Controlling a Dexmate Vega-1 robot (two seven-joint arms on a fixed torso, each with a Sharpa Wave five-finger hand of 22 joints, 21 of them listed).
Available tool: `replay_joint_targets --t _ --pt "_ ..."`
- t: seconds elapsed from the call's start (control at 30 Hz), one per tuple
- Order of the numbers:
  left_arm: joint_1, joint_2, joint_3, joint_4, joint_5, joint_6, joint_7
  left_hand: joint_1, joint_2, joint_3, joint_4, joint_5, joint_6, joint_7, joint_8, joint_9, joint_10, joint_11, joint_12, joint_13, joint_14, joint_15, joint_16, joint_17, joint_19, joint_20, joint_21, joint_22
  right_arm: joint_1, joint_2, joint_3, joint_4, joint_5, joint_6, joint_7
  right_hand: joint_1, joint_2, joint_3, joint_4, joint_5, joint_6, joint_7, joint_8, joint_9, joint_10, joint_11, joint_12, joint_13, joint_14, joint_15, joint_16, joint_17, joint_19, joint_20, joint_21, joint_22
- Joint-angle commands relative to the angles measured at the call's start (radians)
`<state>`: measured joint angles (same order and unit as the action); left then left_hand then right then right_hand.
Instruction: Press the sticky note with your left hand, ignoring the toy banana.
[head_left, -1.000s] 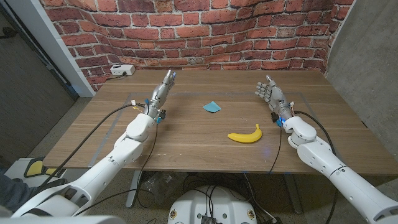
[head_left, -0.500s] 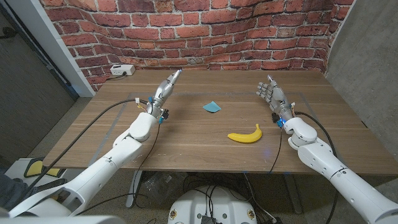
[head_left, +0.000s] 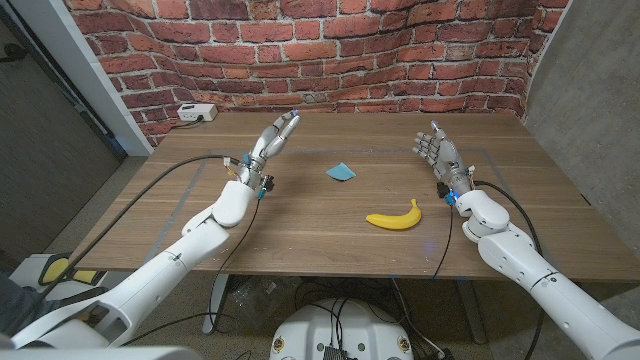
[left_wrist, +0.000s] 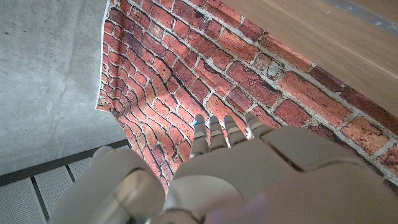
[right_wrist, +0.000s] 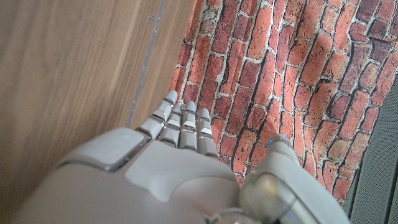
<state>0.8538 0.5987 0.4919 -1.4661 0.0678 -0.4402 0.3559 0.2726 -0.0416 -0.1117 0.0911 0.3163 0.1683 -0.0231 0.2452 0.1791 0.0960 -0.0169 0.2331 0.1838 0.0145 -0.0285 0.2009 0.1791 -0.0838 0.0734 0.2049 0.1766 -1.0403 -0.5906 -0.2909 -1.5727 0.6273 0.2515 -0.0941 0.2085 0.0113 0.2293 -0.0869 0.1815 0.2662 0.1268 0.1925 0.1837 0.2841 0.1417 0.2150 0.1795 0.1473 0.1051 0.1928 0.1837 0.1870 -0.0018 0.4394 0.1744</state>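
A small blue sticky note (head_left: 340, 172) lies on the wooden table (head_left: 300, 225) near its middle. A yellow toy banana (head_left: 394, 217) lies nearer the front, to the right of the note. My left hand (head_left: 272, 138) is raised above the table's left part, fingers straight and holding nothing, well left of the note. The left wrist view shows that hand (left_wrist: 236, 162) with fingers pointing at the brick wall. My right hand (head_left: 436, 152) stands open at the right, fingers up, behind the banana. Its palm side fills the lower right wrist view.
A white power strip (head_left: 196, 112) sits at the table's back left corner. A brick wall (head_left: 320, 50) runs behind the table. Cables trail along both arms over the table's front edge.
My left hand has risen and swung right, toward the sticky note. The right hand has hardly moved.
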Motion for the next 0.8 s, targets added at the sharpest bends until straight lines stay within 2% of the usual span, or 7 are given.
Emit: replay_joint_targets --t 0.03,0.23,0.47,0.6,0.8 --pt "0.018 0.053 0.026 -0.136 0.182 0.185 0.086 0.003 -0.002 -0.011 -0.003 0.002 0.027 -0.025 -0.001 0.006 0.010 0.001 0.001 0.003 0.007 -0.003 0.001 0.001 0.001 0.013 0.002 0.004 -0.004 0.013 -0.001 0.003 -0.003 0.012 -0.004 0.007 0.008 0.005 -0.003 0.001 0.001 -0.010 0.003 0.004 0.003 -0.003 0.006 0.005 0.008 0.000 0.001 0.004 0.004 -0.002 -0.007 0.005" --pt "0.015 0.084 0.055 -0.202 0.250 0.300 0.082 0.007 0.001 -0.015 -0.003 0.004 0.047 -0.052 0.000 0.005 0.003 -0.012 -0.007 0.003 -0.013 -0.009 -0.009 0.002 -0.009 0.021 -0.003 0.004 0.002 0.025 -0.007 0.011 -0.007 0.018 -0.007 0.009 0.008 0.006 -0.005 0.000 0.001 -0.010 0.003 0.004 0.001 -0.004 0.005 0.005 0.009 0.000 0.001 0.004 0.005 -0.001 -0.008 0.005" --pt "-0.013 0.099 0.100 -0.258 0.333 0.436 0.066 0.010 0.006 -0.017 -0.002 0.006 0.049 -0.062 -0.006 0.005 -0.013 -0.014 -0.016 0.003 -0.035 -0.010 -0.018 0.002 -0.018 0.025 -0.007 0.005 0.003 0.030 -0.011 0.013 -0.008 0.017 -0.009 0.010 0.008 0.006 -0.006 0.000 0.002 -0.010 0.004 0.004 -0.001 -0.004 0.004 0.005 0.009 0.000 0.000 0.004 0.006 -0.001 -0.010 0.005" --pt "-0.037 0.108 0.134 -0.297 0.399 0.537 0.039 0.013 0.016 -0.021 0.001 0.008 0.062 -0.072 -0.010 0.005 -0.042 -0.005 -0.029 0.004 -0.075 -0.009 -0.026 0.002 -0.043 0.001 -0.014 0.005 0.003 0.031 -0.012 0.012 -0.009 0.014 -0.013 0.010 0.008 0.006 -0.006 0.000 0.002 -0.011 0.004 0.004 -0.002 -0.005 0.003 0.005 0.010 0.002 0.000 0.004 0.006 -0.001 -0.011 0.005" --pt "-0.076 0.115 0.182 -0.319 0.456 0.606 0.001 0.012 0.024 -0.027 0.005 0.009 0.072 -0.084 -0.017 0.005 -0.082 -0.008 -0.042 0.004 -0.117 -0.011 -0.030 0.003 -0.067 0.000 -0.018 0.006 0.005 0.034 -0.012 0.015 -0.009 0.016 -0.014 0.009 0.009 0.006 -0.006 0.000 0.002 -0.011 0.004 0.004 -0.002 -0.006 0.003 0.006 0.010 0.001 0.000 0.004 0.007 0.000 -0.012 0.005"
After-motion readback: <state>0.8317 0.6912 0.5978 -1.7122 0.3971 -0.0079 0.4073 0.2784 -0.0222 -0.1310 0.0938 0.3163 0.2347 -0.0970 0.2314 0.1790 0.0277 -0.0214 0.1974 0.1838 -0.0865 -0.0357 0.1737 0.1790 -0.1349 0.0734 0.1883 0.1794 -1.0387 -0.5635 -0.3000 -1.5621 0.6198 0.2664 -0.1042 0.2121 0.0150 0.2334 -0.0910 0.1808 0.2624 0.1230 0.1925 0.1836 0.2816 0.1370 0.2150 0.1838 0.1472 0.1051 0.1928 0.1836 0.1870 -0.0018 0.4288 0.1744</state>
